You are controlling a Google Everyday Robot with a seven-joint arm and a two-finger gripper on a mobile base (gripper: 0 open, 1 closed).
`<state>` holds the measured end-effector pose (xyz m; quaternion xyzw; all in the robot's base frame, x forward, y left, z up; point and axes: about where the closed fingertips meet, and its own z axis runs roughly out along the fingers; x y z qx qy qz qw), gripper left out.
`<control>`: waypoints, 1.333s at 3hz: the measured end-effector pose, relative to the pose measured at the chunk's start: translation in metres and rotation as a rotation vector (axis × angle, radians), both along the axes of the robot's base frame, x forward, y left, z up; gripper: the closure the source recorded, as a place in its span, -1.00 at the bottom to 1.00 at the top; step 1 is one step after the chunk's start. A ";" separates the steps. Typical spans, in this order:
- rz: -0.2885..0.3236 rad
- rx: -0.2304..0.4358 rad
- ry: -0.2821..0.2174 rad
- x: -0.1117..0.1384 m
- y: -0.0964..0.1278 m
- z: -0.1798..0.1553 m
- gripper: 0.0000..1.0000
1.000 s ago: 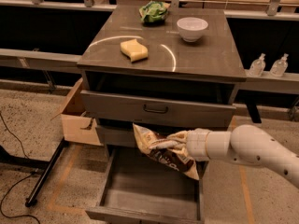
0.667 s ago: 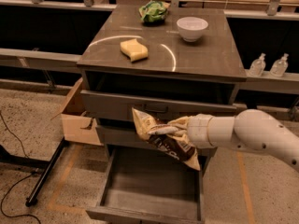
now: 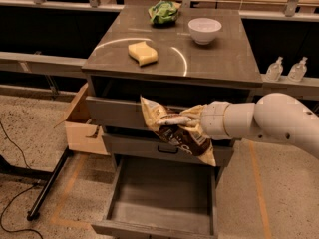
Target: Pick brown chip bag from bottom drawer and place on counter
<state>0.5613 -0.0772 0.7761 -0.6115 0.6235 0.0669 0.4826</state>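
Observation:
The brown chip bag (image 3: pixel 175 131) hangs crumpled in my gripper (image 3: pixel 195 122), in front of the two upper drawer fronts and well above the bottom drawer (image 3: pixel 162 198). My white arm reaches in from the right edge. The gripper is shut on the bag's upper right part. The bottom drawer is pulled out and its grey tray holds nothing that I can see. The counter (image 3: pixel 219 59) lies above and behind the bag, glossy grey-brown with curved light reflections.
On the counter lie a yellow wavy sponge (image 3: pixel 142 53), a green snack bag (image 3: pixel 163 12) and a white bowl (image 3: pixel 205 30). An open cardboard box (image 3: pixel 82 123) stands left of the cabinet. Two clear bottles (image 3: pixel 286 68) stand at the right. A black stand leg (image 3: pixel 50 183) crosses the floor.
My gripper has lifted the brown chip bag higher, from just above the open bottom drawer to the level of the upper drawer fronts.

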 end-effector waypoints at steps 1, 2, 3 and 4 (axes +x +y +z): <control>0.003 -0.025 -0.028 0.008 -0.004 0.026 1.00; -0.028 -0.091 -0.109 0.034 -0.015 0.076 1.00; -0.051 -0.160 -0.204 0.061 -0.023 0.126 1.00; -0.069 -0.231 -0.318 0.091 -0.029 0.181 1.00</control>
